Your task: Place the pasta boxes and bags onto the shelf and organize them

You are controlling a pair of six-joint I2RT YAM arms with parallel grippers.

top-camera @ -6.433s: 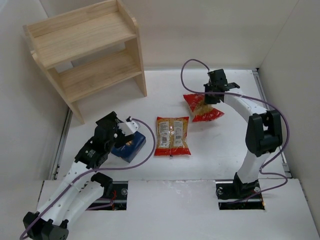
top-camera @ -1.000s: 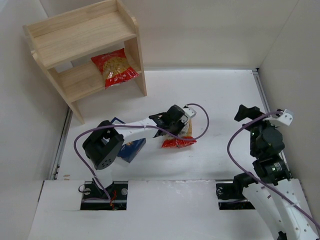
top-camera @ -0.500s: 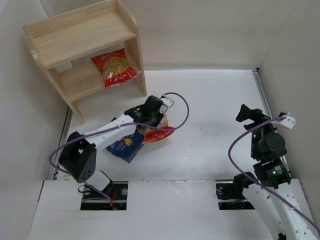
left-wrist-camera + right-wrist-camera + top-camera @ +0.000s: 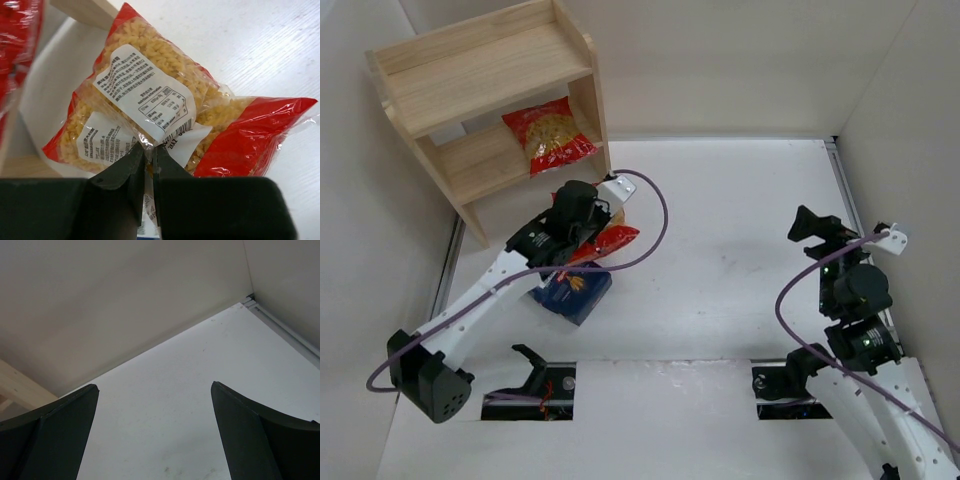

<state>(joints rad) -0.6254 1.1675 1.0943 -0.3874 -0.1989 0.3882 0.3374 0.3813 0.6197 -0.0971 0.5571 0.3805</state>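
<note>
The light wooden shelf (image 4: 490, 100) stands at the back left, with one red-banded bag of yellow pasta (image 4: 550, 135) lying on its lower tier. My left gripper (image 4: 588, 238) is shut on a second bag (image 4: 616, 240), just in front of the shelf's right panel. In the left wrist view the fingertips (image 4: 148, 152) pinch the clear plastic below the white labels of this bag (image 4: 165, 100), which hangs above the table. The dark blue pasta box (image 4: 575, 293) lies on the table just under the held bag. My right gripper (image 4: 810, 225) is open and holds nothing (image 4: 154, 385).
White walls enclose the table on the left, back and right. A metal rail (image 4: 850, 200) runs along the right edge. The shelf's wooden foot (image 4: 85, 10) and the shelved bag (image 4: 15, 40) show at the left wrist view's top left.
The left arm has carried the labelled bag leftward and back, from mid-table to over the blue box near the shelf. The right arm has risen and opened its gripper.
</note>
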